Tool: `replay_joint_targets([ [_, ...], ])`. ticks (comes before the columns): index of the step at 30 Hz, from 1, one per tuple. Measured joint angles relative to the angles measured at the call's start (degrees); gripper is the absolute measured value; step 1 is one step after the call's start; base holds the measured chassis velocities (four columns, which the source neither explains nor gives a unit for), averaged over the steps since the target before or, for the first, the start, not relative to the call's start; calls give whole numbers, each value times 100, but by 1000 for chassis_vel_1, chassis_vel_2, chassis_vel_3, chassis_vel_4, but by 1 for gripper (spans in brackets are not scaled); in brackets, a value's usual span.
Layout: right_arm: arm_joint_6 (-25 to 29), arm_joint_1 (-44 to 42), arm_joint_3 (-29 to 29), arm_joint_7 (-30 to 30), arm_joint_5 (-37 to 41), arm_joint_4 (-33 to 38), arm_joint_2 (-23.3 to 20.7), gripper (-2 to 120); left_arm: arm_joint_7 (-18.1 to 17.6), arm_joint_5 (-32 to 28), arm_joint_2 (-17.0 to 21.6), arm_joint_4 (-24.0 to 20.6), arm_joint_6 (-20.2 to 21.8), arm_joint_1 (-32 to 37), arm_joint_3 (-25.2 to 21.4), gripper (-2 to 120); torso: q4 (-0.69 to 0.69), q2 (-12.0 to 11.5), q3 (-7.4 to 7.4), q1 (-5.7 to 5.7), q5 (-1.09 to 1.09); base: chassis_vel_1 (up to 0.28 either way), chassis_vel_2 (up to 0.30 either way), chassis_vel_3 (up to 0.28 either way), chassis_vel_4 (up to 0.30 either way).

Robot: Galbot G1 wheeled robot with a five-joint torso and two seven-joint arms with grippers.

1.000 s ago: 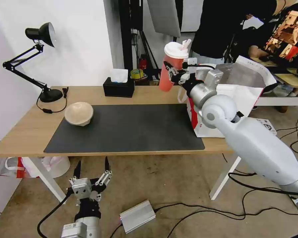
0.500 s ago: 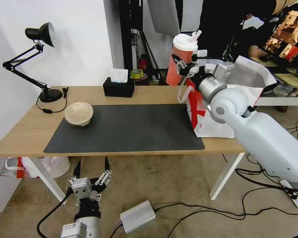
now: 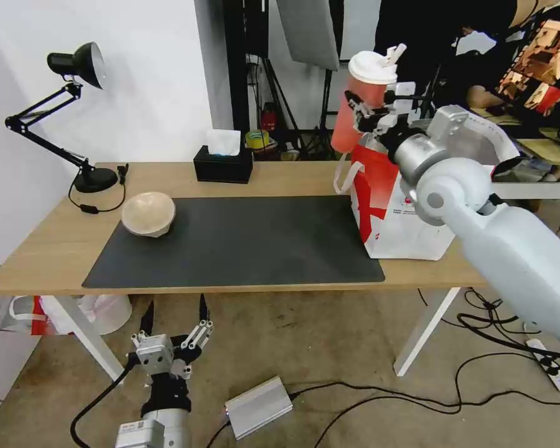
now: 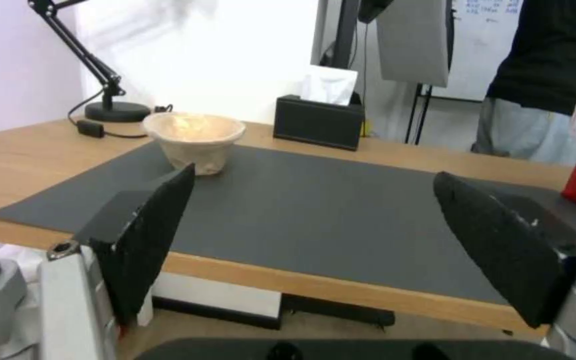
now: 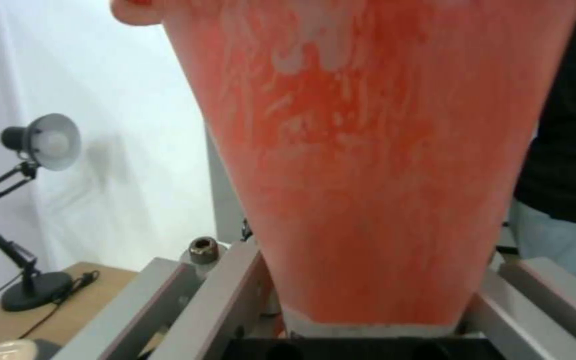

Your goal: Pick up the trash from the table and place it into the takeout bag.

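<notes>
ITEM 1 – red cup, white lid, tilted. Loc: upper right of centre in head view, in the air above the far-left corner of the takeout bag. Held by right gripper, fingers clamped round the cup body; right wrist view has the cup wall wedged between the grey finger bars. Change vs 1 s ago: cup was lower and further left, over the table's back edge; arm has since carried it up and rightward twd the bag, w/ the grip unchanged. Meaning (est.): transport leg nearly done; cup not yet over the bag mouth, release still pending.

ITEM 2 – takeout bag. Loc: right end of table, standing, mouth open, silvery lining visible. Contents not visible.

ITEM 3 – beige pulp bowl. Loc: left-centre of head view, on the left edge of the dark mat. Untouched; same spot as 1 s ago. Still to collect.

ITEM 4 – left gripper. Loc: bottom left of head view, below table edge, parked. Fingers spread wide, nothing between; left wrist view looks across the mat to the bowl.

Est. progress: one item mid-carry, one left on table.
</notes>
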Motion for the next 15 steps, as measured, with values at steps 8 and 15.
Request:
replay_joint_targets([
  [8, 0, -62, 175, 15, 76, 16, -205, 13, 3, 11, 1, -14, -5, 16, 29, 95, 0, 0, 0, 0, 0, 0, 0, 0, 0],
  [15, 1, -71, 355, 40, 150, -25, -358, 13, 5, 21, 4, -34, -8, 28, 52, 95, 1, 0, 0, 0, -1, 0, 0, 0, 0],
])
